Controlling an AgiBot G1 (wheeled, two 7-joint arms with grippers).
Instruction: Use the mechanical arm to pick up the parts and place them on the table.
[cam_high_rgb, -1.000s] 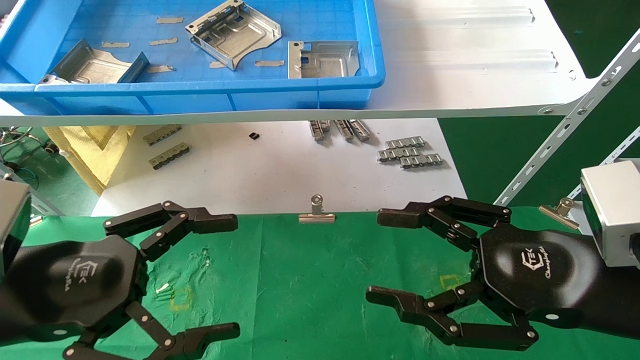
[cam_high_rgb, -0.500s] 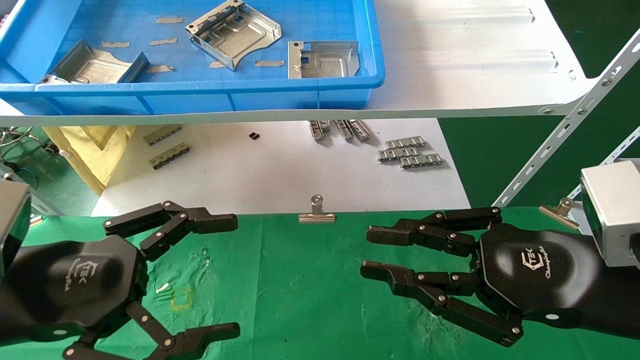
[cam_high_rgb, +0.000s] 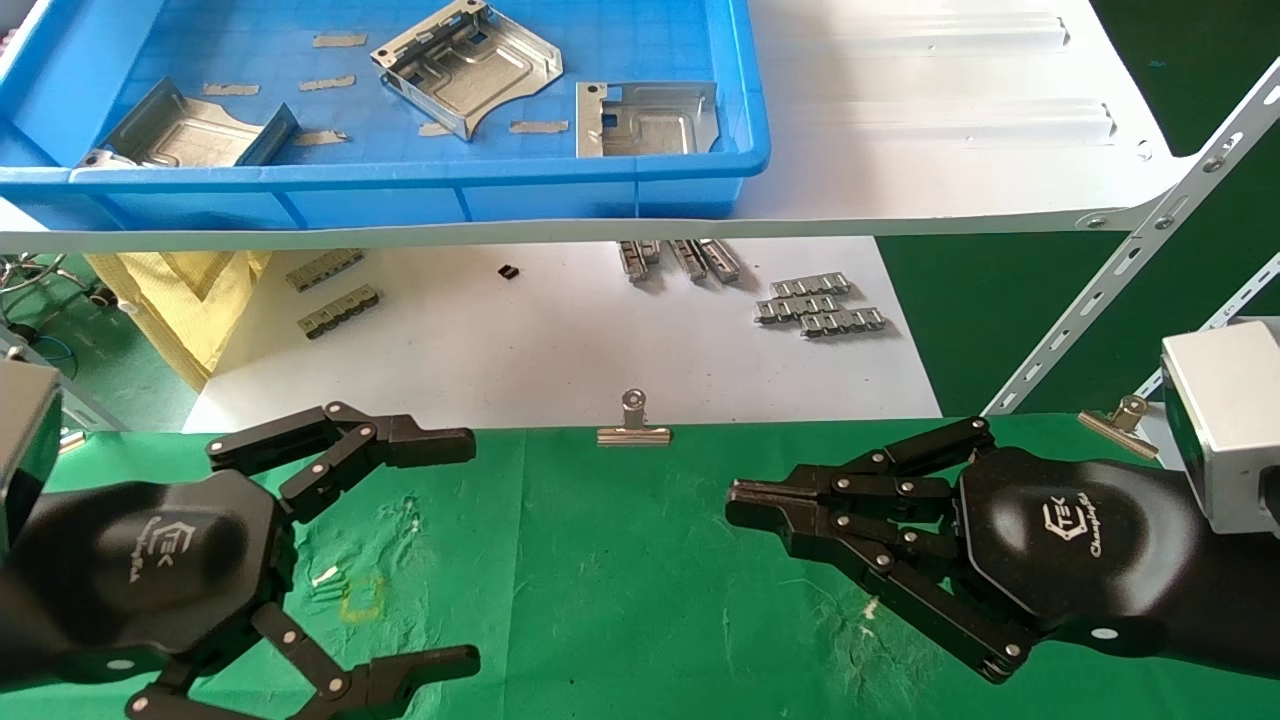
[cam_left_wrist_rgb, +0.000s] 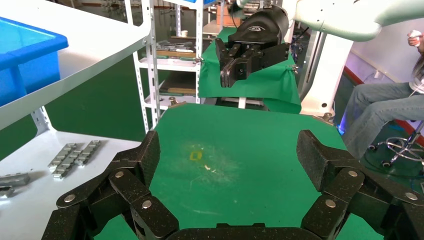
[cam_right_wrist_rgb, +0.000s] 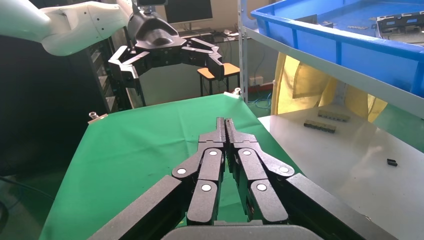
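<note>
Three silvery parts lie in the blue tray (cam_high_rgb: 400, 182) on the shelf: one at the left (cam_high_rgb: 190, 130), one in the middle (cam_high_rgb: 470, 65), one at the right (cam_high_rgb: 648, 118). Both mechanical arms hover high over the green table (cam_high_rgb: 600, 570), well short of the tray. My left gripper (cam_high_rgb: 465, 550) is at the near left, open, with only green cloth between its fingers (cam_left_wrist_rgb: 227, 155). At the near right is my right gripper (cam_high_rgb: 735, 500), shut on nothing, its fingertips pressed together (cam_right_wrist_rgb: 224, 122).
The white shelf board (cam_high_rgb: 950, 120) carries the tray above the table's far edge. Below it a white surface holds grey clip strips (cam_high_rgb: 820, 305). Binder clips (cam_high_rgb: 633, 425) (cam_high_rgb: 1118, 420) pin the cloth. A slanted shelf brace (cam_high_rgb: 1130, 250) stands at the right.
My right gripper's fingers have closed from wide open to fully shut, holding nothing. The left arm has not moved.
</note>
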